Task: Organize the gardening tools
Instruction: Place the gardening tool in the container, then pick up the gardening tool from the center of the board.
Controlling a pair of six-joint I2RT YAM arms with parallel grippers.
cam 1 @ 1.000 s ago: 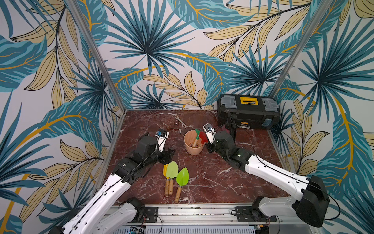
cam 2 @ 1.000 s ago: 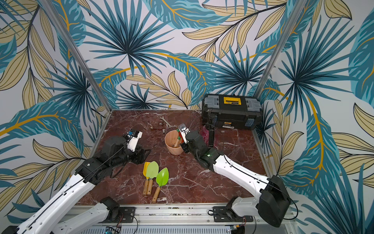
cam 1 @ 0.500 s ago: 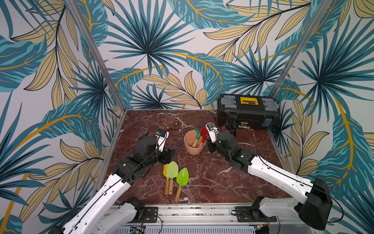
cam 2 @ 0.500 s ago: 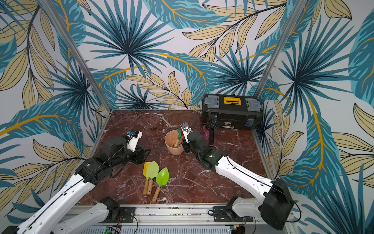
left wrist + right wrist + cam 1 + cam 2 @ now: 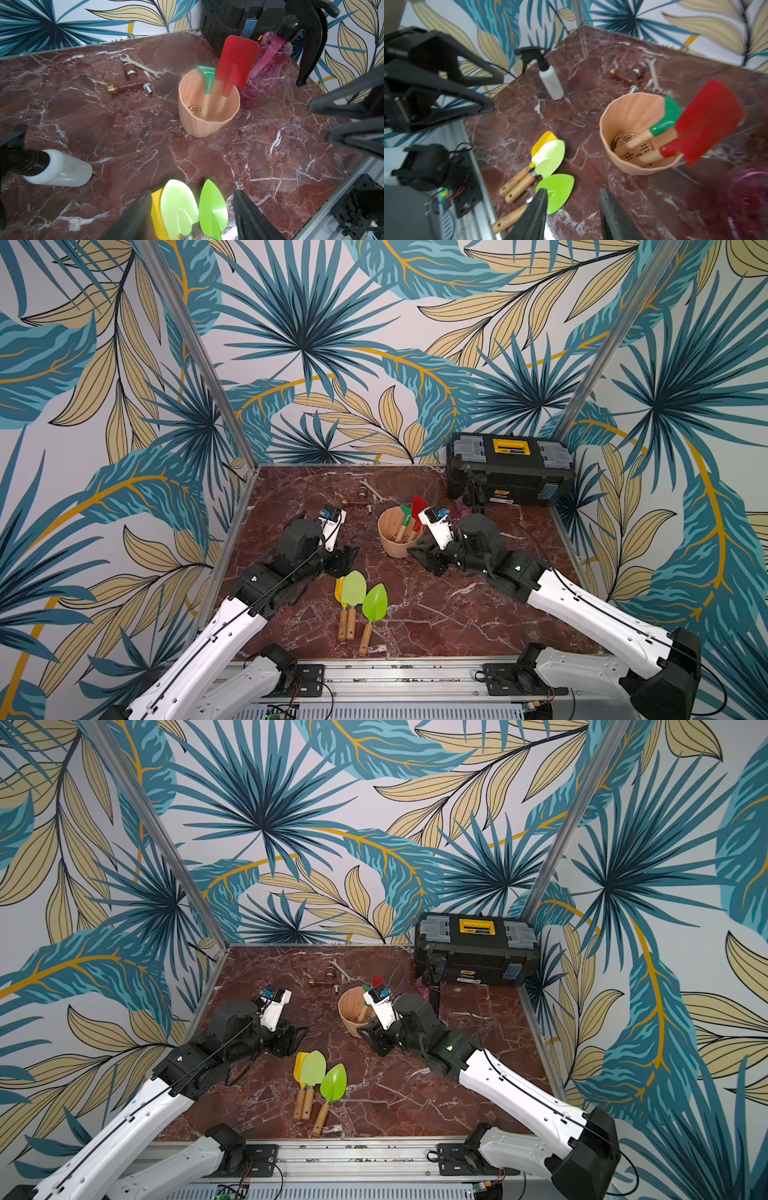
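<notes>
In the pot [image 5: 397,546], in the middle of the dark red marble table [image 5: 457,614]: red spade [image 5: 419,505] and green rake [image 5: 405,514], handles down, heads sticking up over the rim. Between pot and toolbox [image 5: 511,481]: pink sprayer [image 5: 268,62] with a black top, standing up, just beside the pot.

Lying flat near the front edge, handles pointing to the front: yellow tool [image 5: 339,589] half under a pale spade [image 5: 353,587], with a bright green trowel [image 5: 375,602] just beside them.

Left gripper [image 5: 192,193]: jaws wide apart, holding nothing, hanging just behind those three heads. Right gripper [image 5: 573,190]: jaws partly apart, holding nothing, high up beside the pot, not touching it.

Near the back wall: silver wrench [image 5: 374,490] and brown-and-brass fittings [image 5: 128,87]. By the left arm: white bottle [image 5: 60,168] with a black spray top.

On the black toolbox: yellow plate on the lid with dark print, and a white sticker low on the front with an orange mark. Both too small to read.
</notes>
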